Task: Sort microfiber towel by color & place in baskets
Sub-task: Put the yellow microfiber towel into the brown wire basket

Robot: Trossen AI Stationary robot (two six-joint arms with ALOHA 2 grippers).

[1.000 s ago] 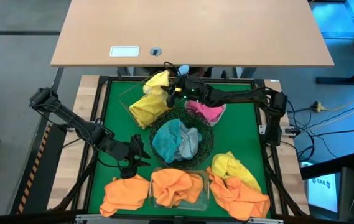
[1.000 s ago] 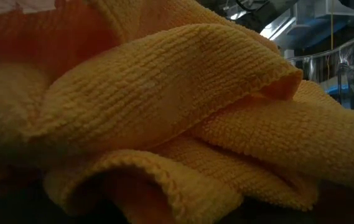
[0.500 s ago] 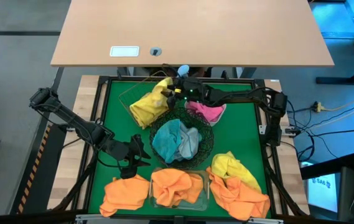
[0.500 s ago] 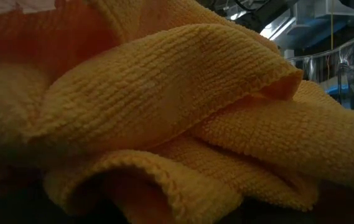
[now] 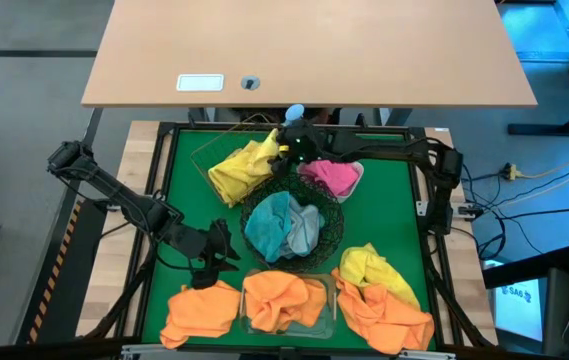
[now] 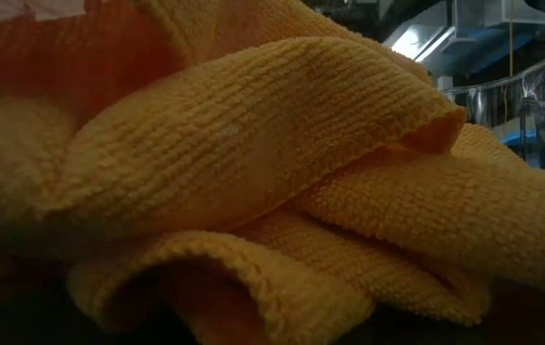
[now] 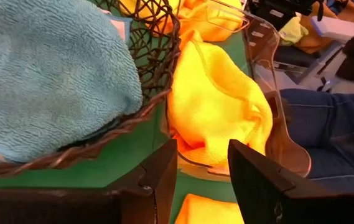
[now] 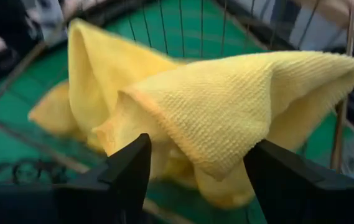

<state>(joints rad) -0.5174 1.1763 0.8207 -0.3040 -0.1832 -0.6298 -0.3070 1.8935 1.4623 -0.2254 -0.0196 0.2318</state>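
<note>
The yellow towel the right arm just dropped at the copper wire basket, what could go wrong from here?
The yellow towel is draped over the copper basket rim, so it might slide out onto the mat. The right gripper, open, sits right against the cloth, so a fold may snag a finger when the arm pulls back. Another yellow towel lies on an orange towel near the front edge; a grasp there could lift both colours.

Yellow towel (image 5: 241,168) heaped in copper wire basket (image 5: 201,155), far-left of green mat. Pink towel (image 5: 330,176) in white tray (image 5: 358,175), far edge. Teal/grey towels (image 5: 284,226) fill black wire bowl (image 5: 332,232), mat centre. Orange towel (image 5: 282,300) in clear tub (image 5: 328,312), near edge; loose orange towels (image 5: 200,311) at both near corners, loose yellow one (image 5: 372,268) near-right.
</note>
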